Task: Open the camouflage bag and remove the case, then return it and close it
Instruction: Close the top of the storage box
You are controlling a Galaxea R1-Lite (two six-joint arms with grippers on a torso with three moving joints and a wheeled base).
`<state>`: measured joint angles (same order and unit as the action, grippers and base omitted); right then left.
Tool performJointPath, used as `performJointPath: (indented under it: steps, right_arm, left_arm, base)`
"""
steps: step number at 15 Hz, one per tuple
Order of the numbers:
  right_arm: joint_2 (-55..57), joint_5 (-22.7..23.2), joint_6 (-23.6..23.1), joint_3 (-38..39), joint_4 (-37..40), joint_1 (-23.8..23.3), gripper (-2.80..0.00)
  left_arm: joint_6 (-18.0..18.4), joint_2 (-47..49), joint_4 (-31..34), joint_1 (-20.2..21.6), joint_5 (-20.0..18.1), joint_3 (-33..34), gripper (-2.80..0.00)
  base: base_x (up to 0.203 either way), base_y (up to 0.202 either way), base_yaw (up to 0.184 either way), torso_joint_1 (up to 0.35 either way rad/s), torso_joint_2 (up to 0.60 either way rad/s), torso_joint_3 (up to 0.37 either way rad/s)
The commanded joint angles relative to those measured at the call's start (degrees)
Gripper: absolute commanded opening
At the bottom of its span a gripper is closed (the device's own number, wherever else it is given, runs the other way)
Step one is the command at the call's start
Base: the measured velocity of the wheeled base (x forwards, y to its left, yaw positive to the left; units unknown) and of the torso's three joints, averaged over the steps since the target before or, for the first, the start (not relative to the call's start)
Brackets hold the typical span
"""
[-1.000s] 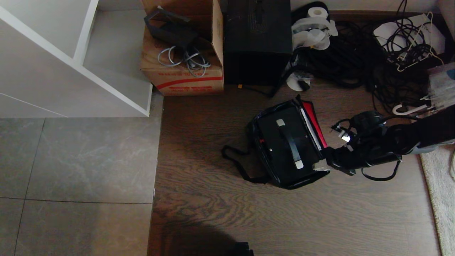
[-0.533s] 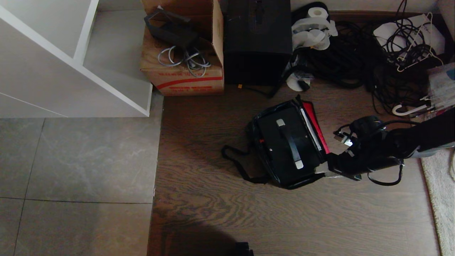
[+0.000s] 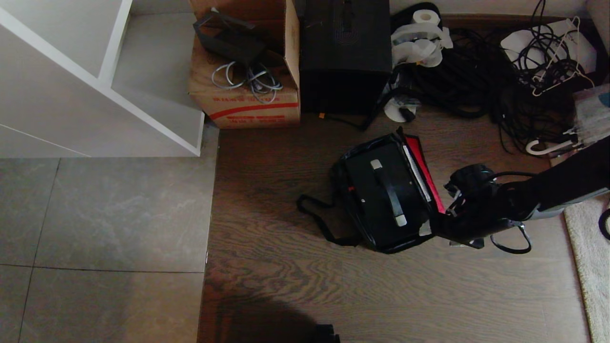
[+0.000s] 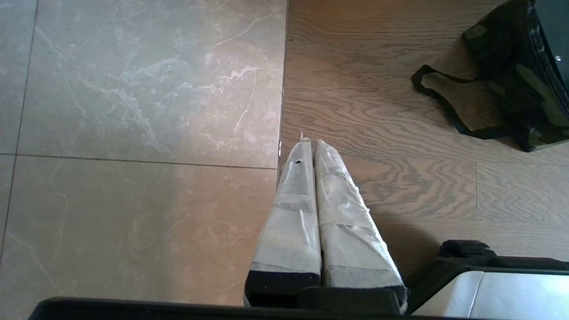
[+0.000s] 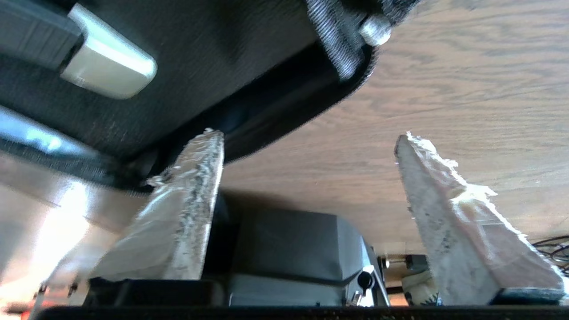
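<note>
On the wood floor, the camouflage bag (image 3: 381, 200) lies lid-open with the case (image 3: 388, 193) inside, so I hold my right tool (image 3: 436, 227), fingers apart and empty, at its near corner, probably to reach in; left tool (image 4: 311, 146) parked, fingers together.

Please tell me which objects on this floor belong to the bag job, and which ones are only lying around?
Part of the job:
- camouflage bag, open
- case inside it
- right gripper, open beside the bag
- left gripper, shut, parked

Just lying about:
- cardboard box
- tall black box
- cable tangle
- white shelf
</note>
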<state>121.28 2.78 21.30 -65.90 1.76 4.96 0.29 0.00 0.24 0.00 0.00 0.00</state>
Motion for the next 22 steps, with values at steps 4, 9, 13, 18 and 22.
performJointPath:
  steps: [4,9,13,18,22]
  right_arm:
    - [1.75,-0.31,2.32,0.31,-0.54,2.93,0.0]
    - [2.97,-0.71,3.81,-0.61,-0.83,3.29,0.0]
    - [4.88,-3.02,3.95,-0.54,-5.37,3.43,0.0]
    - [5.37,-2.88,3.66,-0.56,-5.14,3.39,0.0]
    - [5.9,-2.95,3.66,-0.2,-5.01,3.39,-2.8]
  left_arm:
    - [-0.03,0.0,0.02,0.0,0.0,0.0,-2.8]
    - [-0.03,0.0,0.02,0.0,0.0,0.0,-2.8]
    - [-0.03,0.0,0.02,0.0,0.0,-0.05,-2.8]
    - [-0.03,0.08,0.02,0.0,0.0,-0.01,-2.8]
    - [-0.03,0.0,0.02,0.0,0.0,0.0,-2.8]
  base:
    - [0.0,0.0,0.0,0.0,0.0,0.0]
    - [0.0,0.0,0.0,0.0,0.0,0.0]
    - [0.0,0.0,0.0,0.0,0.0,0.0]
    - [0.0,0.0,0.0,0.0,0.0,0.0]
    - [0.0,0.0,0.0,0.0,0.0,0.0]
